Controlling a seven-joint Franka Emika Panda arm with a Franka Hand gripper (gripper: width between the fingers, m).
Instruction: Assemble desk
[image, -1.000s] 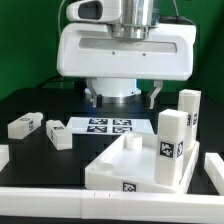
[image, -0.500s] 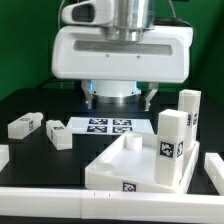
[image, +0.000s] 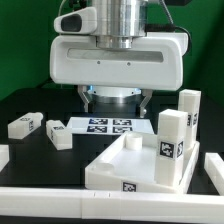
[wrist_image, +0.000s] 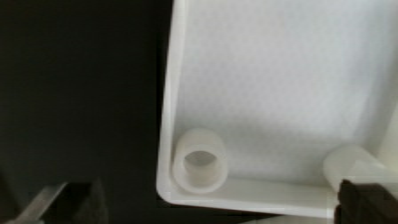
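**Exterior view:** bright, even light. The glossy robot body (image: 118, 62) bears soft highlights, with shade beneath it, and the black surface (image: 40, 105) reads dark. Coarse resolution softens edges.

**Wrist view:** the tabletop (wrist_image: 285, 90) is blurred and washed pale, its socket (wrist_image: 201, 160) shaded inside.

**What is there, and how many**

In the exterior view there is one large white plastic rectangular tabletop slab (image: 112, 163) with a raised rim, in the lower right of the frame. The white square-section plastic legs are four in total. Two stand upright at the right side: the nearer leg (image: 170, 150) and the farther leg (image: 189, 115). Two lie at the middle left: the outer lying leg (image: 22, 126) and the inner lying leg (image: 58, 134). One thin flat white marker board (image: 112, 126) lies in the centre, and it carries four black tags. The wrist view shows one open round corner socket (wrist_image: 199, 168) of the slab.
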